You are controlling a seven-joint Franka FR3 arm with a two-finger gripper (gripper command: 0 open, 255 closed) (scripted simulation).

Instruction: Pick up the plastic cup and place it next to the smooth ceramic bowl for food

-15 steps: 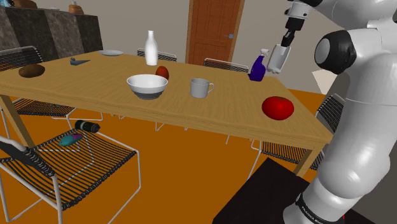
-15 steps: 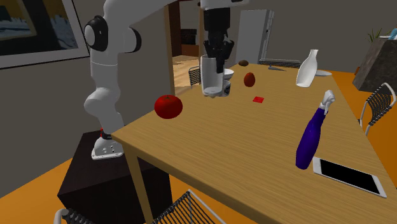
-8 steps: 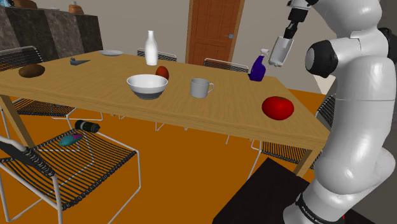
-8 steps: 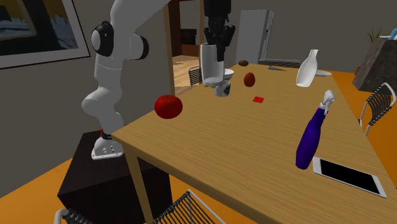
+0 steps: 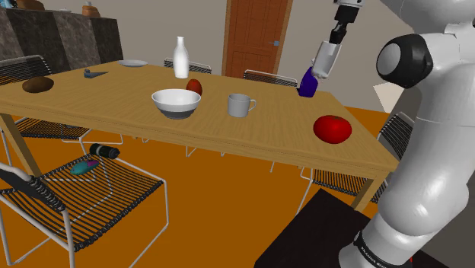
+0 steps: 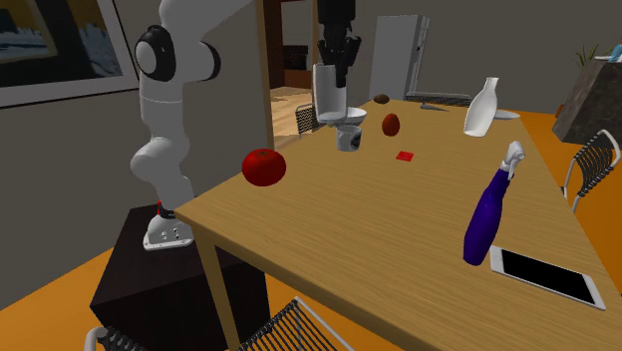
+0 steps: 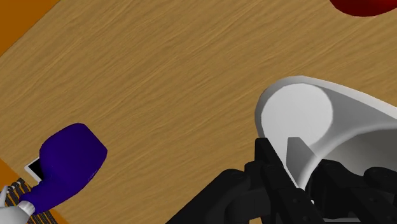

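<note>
- all-black two-finger end effector point(image 5: 333, 43): pinching the wall of the cup at its rim, as seen in the wrist view
- tall pale grey plastic cup point(image 5: 324, 61) point(image 6: 327, 92) point(image 7: 298, 112): held in the air, clear of the worktop, tilted in the shoulder view; over the worktop's end nearest the stand, between the spray bottle and the red item; well apart from the bowl
- smooth white round bowl with a grey base point(image 5: 176, 103): upright, mid worktop, toward the long edge nearer the shoulder camera
- grey handled mug point(image 5: 240, 105) point(image 6: 348, 140): upright, near the bowl, on its stand side
- glossy red round item point(image 5: 333, 129) point(image 6: 264, 167): at the stand end, near the same long edge
- purple spray bottle with a white trigger head point(image 5: 307, 82) point(image 6: 488, 219) point(image 7: 67, 164): upright by the far corner of the stand end
- light wooden worktop point(image 5: 114, 103): carries all the resting items
</note>
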